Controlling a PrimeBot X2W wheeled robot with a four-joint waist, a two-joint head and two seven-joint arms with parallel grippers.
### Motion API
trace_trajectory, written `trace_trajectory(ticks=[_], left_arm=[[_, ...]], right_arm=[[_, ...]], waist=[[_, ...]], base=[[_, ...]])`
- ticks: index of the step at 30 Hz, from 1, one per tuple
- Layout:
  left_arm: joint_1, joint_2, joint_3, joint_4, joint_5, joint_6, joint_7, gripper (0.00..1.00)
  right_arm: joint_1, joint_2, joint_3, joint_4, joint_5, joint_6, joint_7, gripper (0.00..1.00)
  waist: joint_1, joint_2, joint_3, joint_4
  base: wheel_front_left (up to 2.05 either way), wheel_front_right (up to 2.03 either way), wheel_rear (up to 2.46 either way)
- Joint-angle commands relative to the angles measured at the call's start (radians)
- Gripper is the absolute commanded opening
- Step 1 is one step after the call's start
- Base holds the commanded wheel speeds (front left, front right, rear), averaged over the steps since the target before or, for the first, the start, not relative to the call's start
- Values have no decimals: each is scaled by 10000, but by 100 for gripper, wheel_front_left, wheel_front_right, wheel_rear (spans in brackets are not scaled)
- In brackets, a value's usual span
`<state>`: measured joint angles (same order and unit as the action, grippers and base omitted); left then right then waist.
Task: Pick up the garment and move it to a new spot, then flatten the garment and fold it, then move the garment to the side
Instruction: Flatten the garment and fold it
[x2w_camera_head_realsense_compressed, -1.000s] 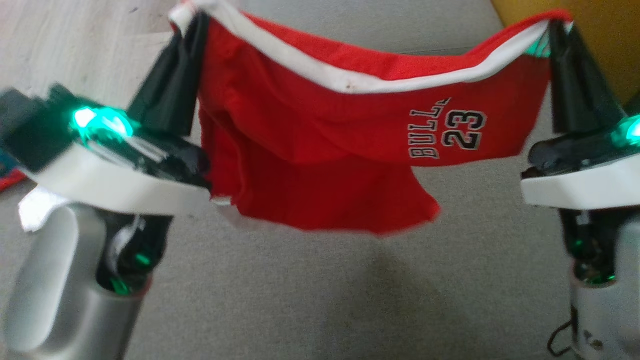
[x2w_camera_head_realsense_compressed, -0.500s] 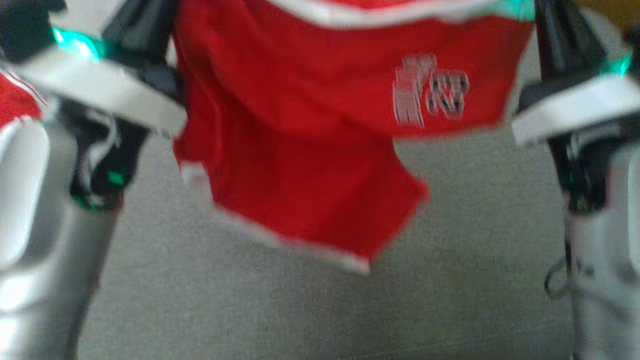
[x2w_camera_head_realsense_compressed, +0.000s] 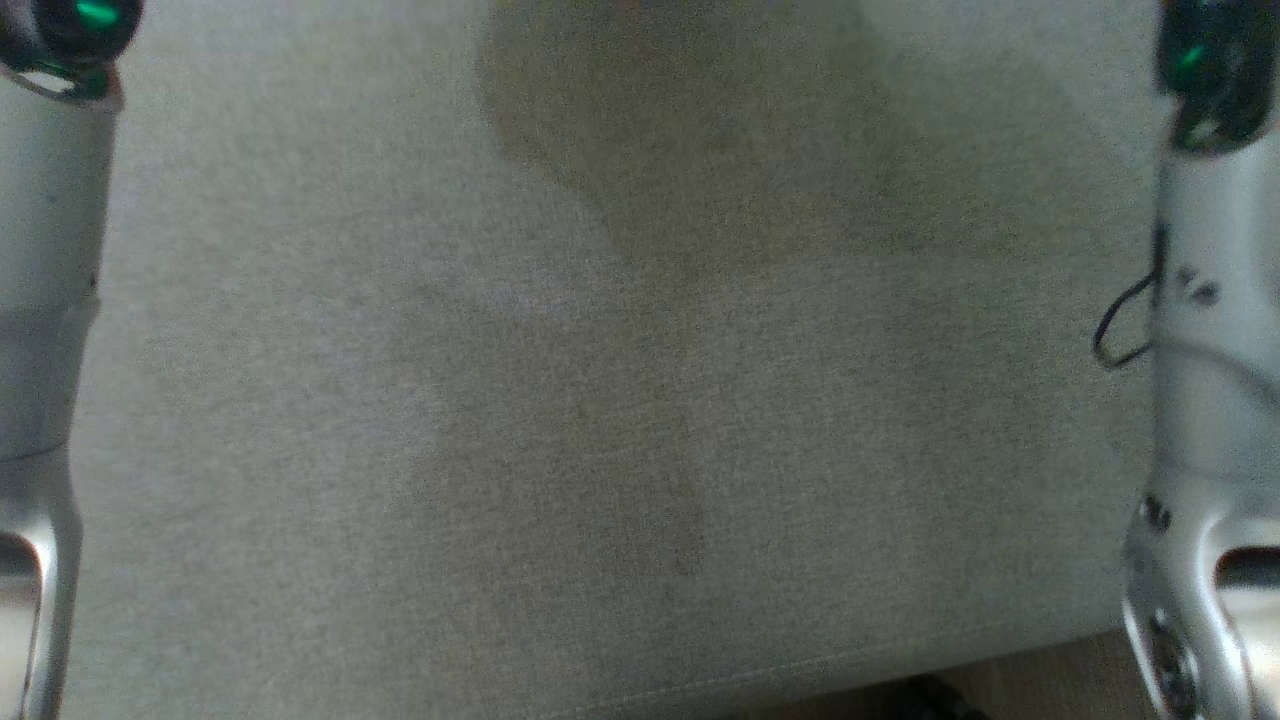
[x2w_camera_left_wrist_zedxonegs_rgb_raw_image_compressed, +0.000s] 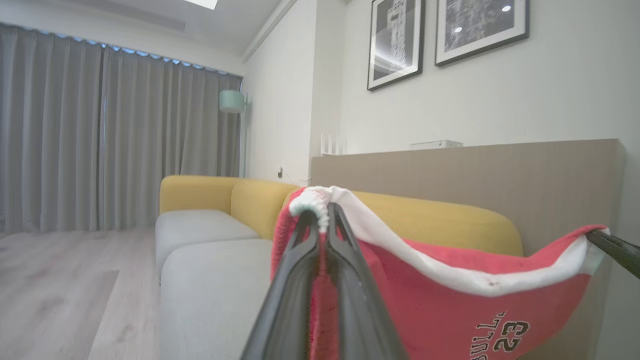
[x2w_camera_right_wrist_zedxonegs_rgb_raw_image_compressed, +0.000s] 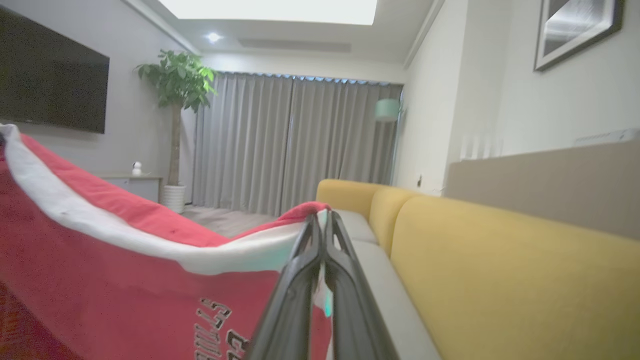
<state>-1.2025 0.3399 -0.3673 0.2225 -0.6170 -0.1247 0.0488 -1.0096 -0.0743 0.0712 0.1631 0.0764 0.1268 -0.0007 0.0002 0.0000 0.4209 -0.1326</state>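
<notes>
Between my two grippers, the garment (x2w_camera_left_wrist_zedxonegs_rgb_raw_image_compressed: 430, 305) hangs in the air by its white waistband. My left gripper (x2w_camera_left_wrist_zedxonegs_rgb_raw_image_compressed: 322, 212) is clamped on one bunched waistband corner, my right gripper (x2w_camera_right_wrist_zedxonegs_rgb_raw_image_compressed: 321, 218) on the other. Grey cushion (x2w_camera_head_realsense_compressed: 640, 400) lies beneath my forearms. I judge the fabric light, limp and slightly slick; it sags mid-span. Best hold: the thick elastic corners.

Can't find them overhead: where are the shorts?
In both wrist views the red shorts hang stretched between the left end effector and right end effector, by the yellow sofa.
</notes>
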Motion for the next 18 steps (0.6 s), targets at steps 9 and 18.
trace_trajectory(ticks=[9,18], left_arm=[[1932,842,-1331,150,-296,-57,-1656,0],[5714,704,-1806,-1130,-376,392,-2931,0]], right_arm=[[2414,239,416,380,750,39,-1181,0],[5310,240,-152,-544,958,39,-1682,0]], waist=[[-2,0,1467,-36],[-2,0,306,293]], base=[[0,0,0],[0,0,0]])
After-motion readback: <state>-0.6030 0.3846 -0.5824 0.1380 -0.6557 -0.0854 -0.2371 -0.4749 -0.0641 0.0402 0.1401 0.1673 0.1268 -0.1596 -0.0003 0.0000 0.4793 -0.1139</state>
